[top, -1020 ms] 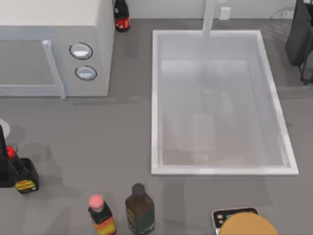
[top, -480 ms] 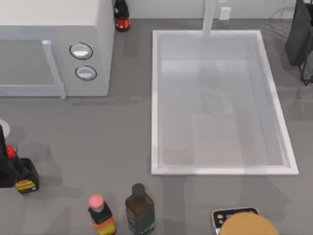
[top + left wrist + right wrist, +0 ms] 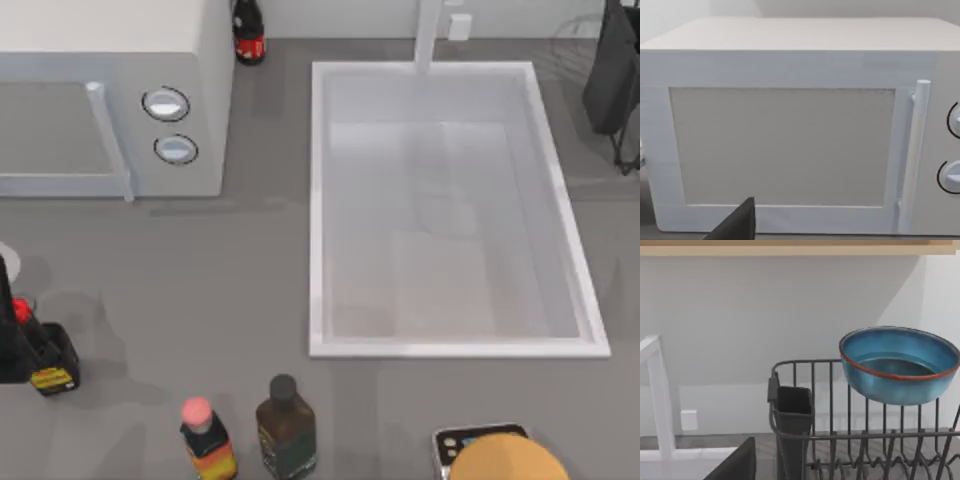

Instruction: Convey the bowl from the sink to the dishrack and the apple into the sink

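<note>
Sink [image 3: 322, 200]: white basin right of table centre, tap at its far rim. Basin holds nothing. The faint grey shadow patches on its floor have shifted since a second ago; now a paler block sits at mid-floor.

Bowl [image 3: 900, 365]: blue with red rim, seen in the right wrist view above the wire rack, tilted slightly, its base level with the rack's top wire. Cannot tell whether it touches the wires.

Dishrack [image 3: 840, 440]: black wire frame with a dark grey cup-like holder at its near corner. From above, its dark edge [image 3: 612, 75] shows at the table's far right corner, position unchanged across the three frames.

Apple: not seen. The small red patch [image 3: 20, 311] at the table's far left edge is the cap of the black and yellow bottle [image 3: 50, 365]. Same spot as a second ago.

Left gripper: one dark finger [image 3: 737, 225] shows in the left wrist view, facing the microwave [image 3: 790, 135] door. Spread or pressed together: cannot tell.

Right gripper: one dark finger [image 3: 737, 465] shows in the right wrist view, facing the rack. Finger state: cannot tell.

Other items: pink-capped bottle [image 3: 205, 440], dark bottle [image 3: 285, 425], tan disc [image 3: 505, 460], all unmoved.
</note>
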Controlling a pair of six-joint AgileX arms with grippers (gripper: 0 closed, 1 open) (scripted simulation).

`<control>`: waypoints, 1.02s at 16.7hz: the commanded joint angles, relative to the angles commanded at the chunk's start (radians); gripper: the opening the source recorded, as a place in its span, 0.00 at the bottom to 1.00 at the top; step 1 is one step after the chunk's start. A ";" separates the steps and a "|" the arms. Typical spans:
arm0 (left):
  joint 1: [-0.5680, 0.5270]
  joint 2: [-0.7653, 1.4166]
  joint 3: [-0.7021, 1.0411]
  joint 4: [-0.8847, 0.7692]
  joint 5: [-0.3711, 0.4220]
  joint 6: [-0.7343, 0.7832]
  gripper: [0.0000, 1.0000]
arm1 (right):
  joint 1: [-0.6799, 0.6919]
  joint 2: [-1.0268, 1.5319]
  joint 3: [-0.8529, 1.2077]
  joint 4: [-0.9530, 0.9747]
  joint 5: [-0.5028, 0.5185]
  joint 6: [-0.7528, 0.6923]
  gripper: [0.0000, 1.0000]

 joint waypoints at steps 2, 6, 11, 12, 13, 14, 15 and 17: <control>0.000 0.000 0.000 0.000 0.000 0.000 1.00 | 0.033 -0.112 -0.077 -0.069 0.017 -0.002 1.00; 0.000 0.000 0.000 0.000 0.000 0.000 1.00 | 0.089 -0.213 -0.156 -0.143 0.022 -0.009 1.00; 0.000 0.000 0.000 0.000 0.000 0.000 1.00 | 0.089 -0.213 -0.156 -0.143 0.022 -0.009 1.00; 0.000 0.000 0.000 0.000 0.000 0.000 1.00 | 0.089 -0.213 -0.156 -0.143 0.022 -0.009 1.00; 0.000 0.000 0.000 0.000 0.000 0.000 1.00 | 0.089 -0.213 -0.156 -0.143 0.022 -0.009 1.00; 0.000 0.000 0.000 0.000 0.000 0.000 1.00 | 0.089 -0.213 -0.156 -0.143 0.022 -0.009 1.00; 0.000 0.000 0.000 0.000 0.000 0.000 1.00 | 0.089 -0.213 -0.156 -0.143 0.022 -0.009 1.00; 0.000 0.000 0.000 0.000 0.000 0.000 1.00 | 0.089 -0.213 -0.156 -0.143 0.022 -0.009 1.00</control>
